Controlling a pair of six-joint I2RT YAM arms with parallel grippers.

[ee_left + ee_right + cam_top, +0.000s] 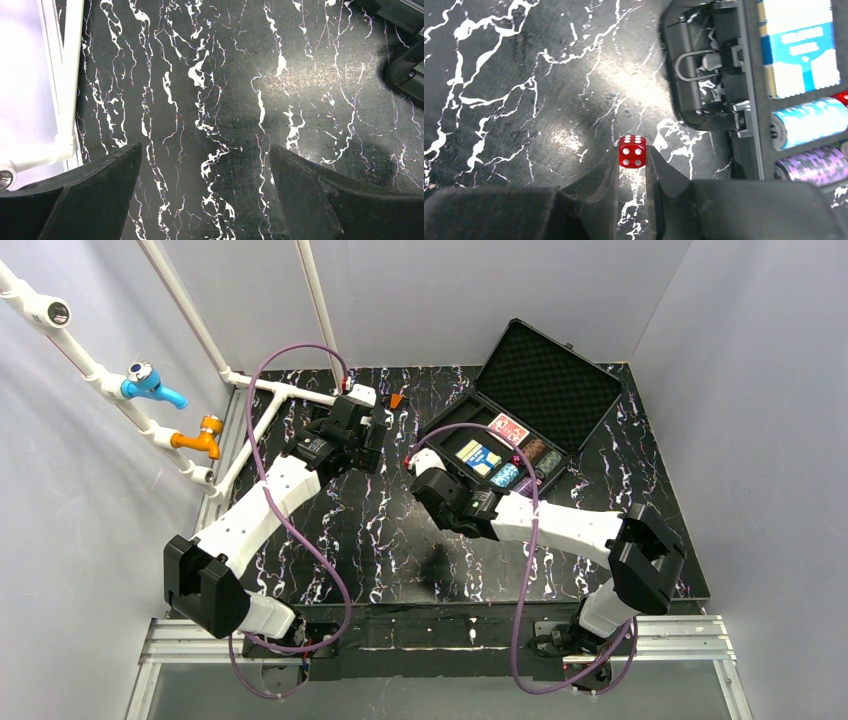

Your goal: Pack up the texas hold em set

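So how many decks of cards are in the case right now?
2. A red card deck lies in the tray of the open black hard case, a blue-and-white card deck beside it. The right arm overlaps the tray's near edge, so another might be hidden.
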